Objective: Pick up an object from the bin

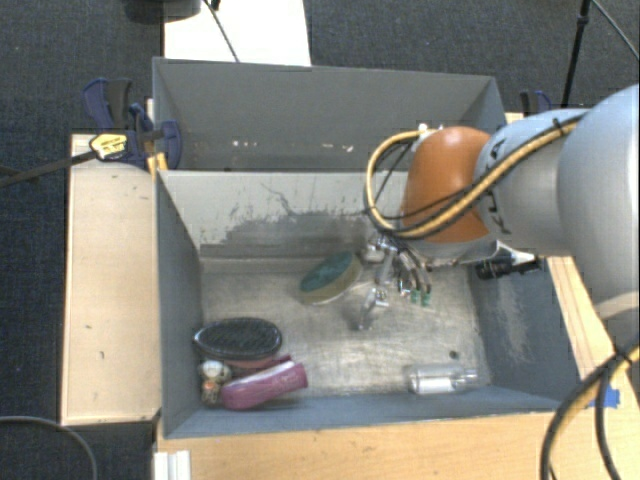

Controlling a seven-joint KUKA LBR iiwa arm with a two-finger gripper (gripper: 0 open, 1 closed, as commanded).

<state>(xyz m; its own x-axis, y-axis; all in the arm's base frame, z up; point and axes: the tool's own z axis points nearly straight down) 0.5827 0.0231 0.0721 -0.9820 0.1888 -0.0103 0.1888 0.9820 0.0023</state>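
— Camera view, left side of the bin point(180, 268): what lies there?
— A black oval brush point(238, 339), with a pink bottle point(265, 385) just near of it.
— Middle?
— A teal disc point(328, 276), toward the far wall. The gripper point(372, 306) is just right of it, low over the floor. Apart or together, I cannot tell.
— Right?
— A clear vial point(440, 379), by the near wall.

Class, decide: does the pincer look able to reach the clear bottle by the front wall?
Probably yes: the clear bottle lies alone on the bin floor, with nothing between it and the pincer.
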